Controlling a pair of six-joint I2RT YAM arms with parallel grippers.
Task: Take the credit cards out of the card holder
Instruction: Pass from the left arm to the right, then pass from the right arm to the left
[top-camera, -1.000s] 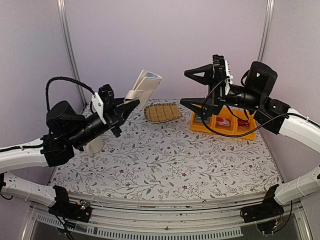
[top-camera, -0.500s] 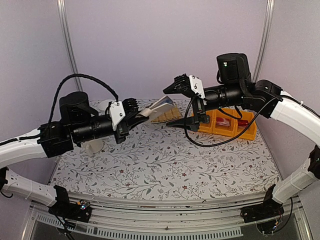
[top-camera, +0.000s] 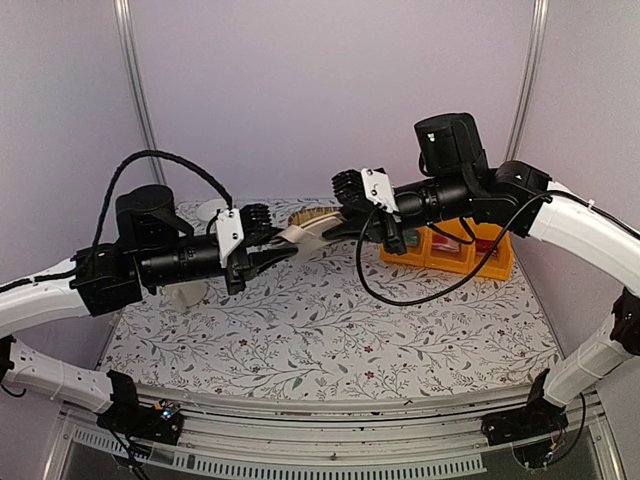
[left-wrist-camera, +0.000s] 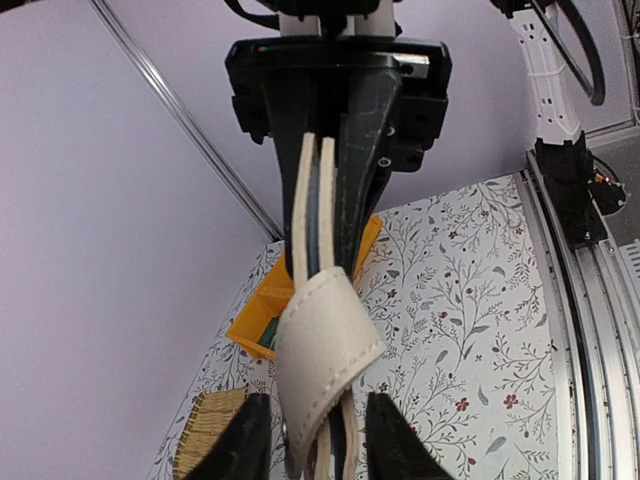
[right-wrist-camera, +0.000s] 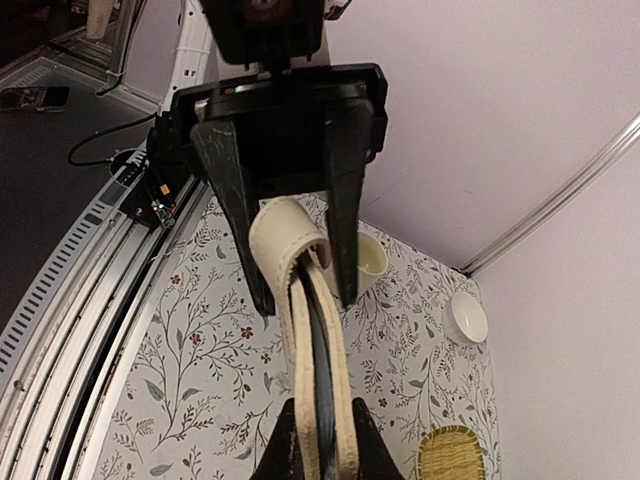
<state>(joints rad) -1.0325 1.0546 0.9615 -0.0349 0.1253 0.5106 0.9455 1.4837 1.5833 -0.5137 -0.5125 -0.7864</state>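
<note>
The card holder (top-camera: 298, 236) is hanging mid-air, the left gripper (top-camera: 283, 251) open around one end and the right gripper (top-camera: 335, 226) clamping the other; a dark edge (left-wrist-camera: 316, 190) is showing between its flaps. Behind the right gripper, an orange bin (top-camera: 497, 264) is holding red items (top-camera: 485, 243).

Your two arms: white shells, black joints, black fingers.
Above the table (top-camera: 330, 335), the left arm (top-camera: 150, 262) and right arm (top-camera: 470, 190) run from white links into black cylindrical housings. A white angular plate (top-camera: 228, 230) sits behind the left gripper (top-camera: 285, 246), and another behind the right gripper (top-camera: 335, 222). One black cable (top-camera: 160, 155) arcs over the left arm, and a second cable (top-camera: 400, 298) hangs beneath the right. You'll see the black bases (top-camera: 140, 415) at the table's near edge.
</note>
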